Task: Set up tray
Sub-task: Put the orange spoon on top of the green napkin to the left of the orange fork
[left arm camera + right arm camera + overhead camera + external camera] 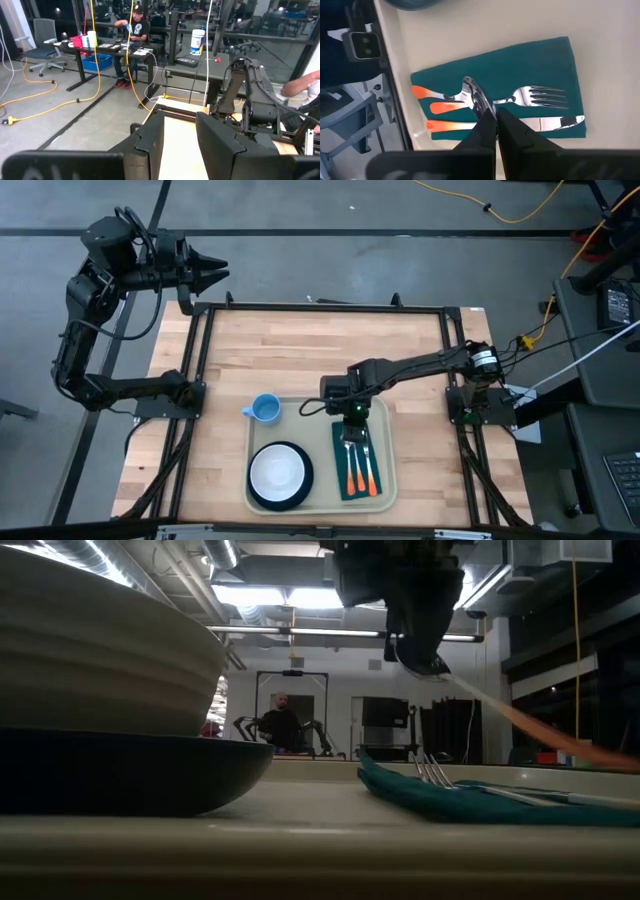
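The tray (318,502) lies on the near half of the wooden tabletop (320,360), in the middle. It carries a white bowl (277,471) on a dark plate (304,489) at one side and a dark green napkin (343,483) at the other. A blue cup (265,409) stands in its far left corner.

The right pincer (496,124) hangs over the napkin's far end, its fingers pinched together on the bowl of a spoon (473,98). In the low view the spoon slants down, its orange handle end toward the napkin. A fork (540,96) and a knife (555,121) already lie on the cloth.

To finish well, I judge the spoon should come down level and parallel to the fork, clear of its tines. It should be let go only once it rests on the cloth, so it cannot skid.

The left pincer (210,272) waits beyond the tabletop's far left corner, fingers partly apart and empty.
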Robot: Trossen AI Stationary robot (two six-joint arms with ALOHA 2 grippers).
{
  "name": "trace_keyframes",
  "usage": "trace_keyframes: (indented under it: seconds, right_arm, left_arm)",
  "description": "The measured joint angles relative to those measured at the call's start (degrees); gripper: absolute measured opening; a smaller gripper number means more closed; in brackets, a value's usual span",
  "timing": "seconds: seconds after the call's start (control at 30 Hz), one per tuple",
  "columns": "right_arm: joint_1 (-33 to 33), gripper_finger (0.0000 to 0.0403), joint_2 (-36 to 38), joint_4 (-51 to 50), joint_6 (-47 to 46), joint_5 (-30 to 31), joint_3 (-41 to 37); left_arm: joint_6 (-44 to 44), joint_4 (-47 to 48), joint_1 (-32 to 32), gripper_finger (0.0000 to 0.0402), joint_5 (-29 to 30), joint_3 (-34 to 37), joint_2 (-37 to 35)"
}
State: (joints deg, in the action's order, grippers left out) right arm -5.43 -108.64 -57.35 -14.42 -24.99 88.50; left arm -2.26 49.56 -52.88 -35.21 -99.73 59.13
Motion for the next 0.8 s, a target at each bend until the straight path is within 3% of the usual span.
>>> trace_keyframes:
  seconds: [0.8]
  right_arm:
    - [0.02, 0.0006, -0.02, 7.53, 0.82, -0.26, -5.26]
  left_arm:
    - [0.0, -0.35, 0.02, 0.0106, 0.32, 0.01, 1.02]
